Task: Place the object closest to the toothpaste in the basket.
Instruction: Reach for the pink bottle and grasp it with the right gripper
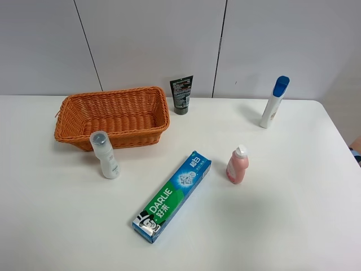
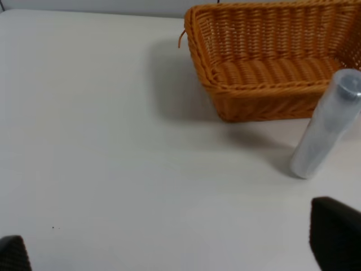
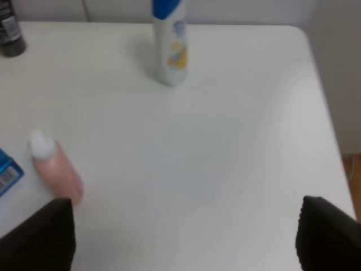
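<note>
When we look down from high up, we see the toothpaste box (image 1: 172,196) lying flat on the white table (image 1: 282,220). It is blue and green. It lies slanted, with one end toward 1 o'clock and the other end toward 7 o'clock.

From the toothpaste box, the pink bottle (image 1: 237,165) is at about 2 o'clock. It has a white cap and it stands up on the table, just beside the far end of the box but not touching it. It is nearer to the box than any other thing we see.

At about 11 o'clock from the box sits the orange woven basket (image 1: 130,137), well apart from the pink bottle. We see nothing inside it. A clear bottle (image 1: 105,155) with a gray cap stands right in front of the basket, at about 10 o'clock from the box.

A black tube (image 1: 181,95) stands on its cap at 12 o'clock from the box, near the wall. A tall white bottle (image 1: 274,101) with a blue top stands at about 1 o'clock from the pink bottle.

We see the left gripper (image 2: 175,251) with its two dark tips far apart and nothing between them. The basket and the clear bottle are ahead of it.

We see the right gripper (image 3: 183,237) spread wide too, holding nothing. The pink bottle stands well away from its tips.
</note>
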